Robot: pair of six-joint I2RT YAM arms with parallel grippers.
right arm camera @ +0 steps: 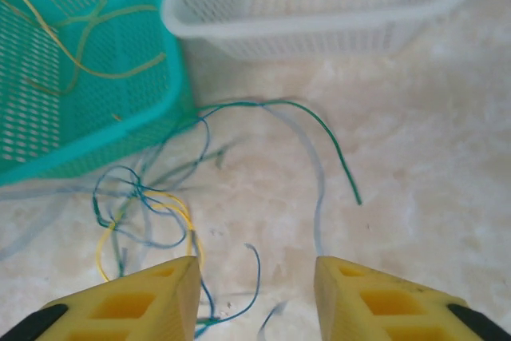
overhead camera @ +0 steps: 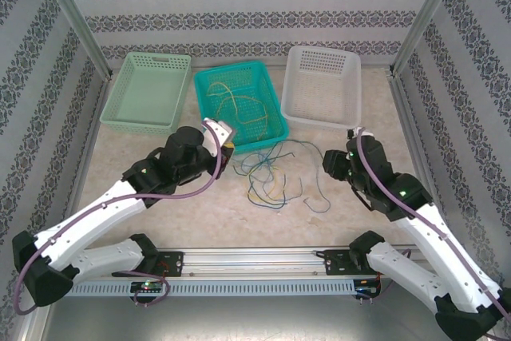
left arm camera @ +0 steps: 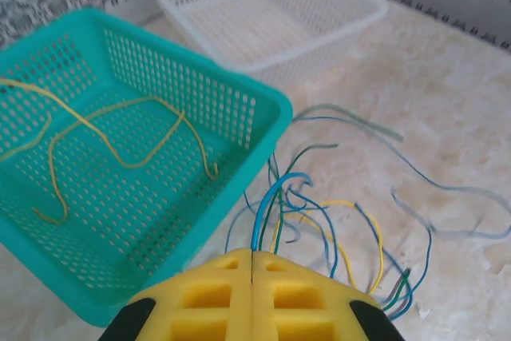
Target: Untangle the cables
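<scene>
A tangle of thin blue, green and yellow cables (overhead camera: 271, 173) lies on the table in front of the teal basket (overhead camera: 275, 121). Several yellow cables (left arm camera: 120, 149) lie inside that basket. My left gripper (left arm camera: 252, 257) is shut on a blue cable (left arm camera: 267, 209), which rises from the pads and curls over into the tangle (left arm camera: 335, 221). It hovers by the basket's front corner (overhead camera: 225, 137). My right gripper (right arm camera: 255, 277) stands open to the right of the tangle (right arm camera: 144, 205), with a blue cable end (right arm camera: 254, 269) on the table between its fingers. A green cable (right arm camera: 319, 133) arcs ahead of it.
A light green basket (overhead camera: 120, 113) stands at the back left and a white basket (overhead camera: 351, 105) at the back right, both flanking the teal one. Patterned walls and metal posts enclose the table. Bare tabletop lies to the right of the tangle.
</scene>
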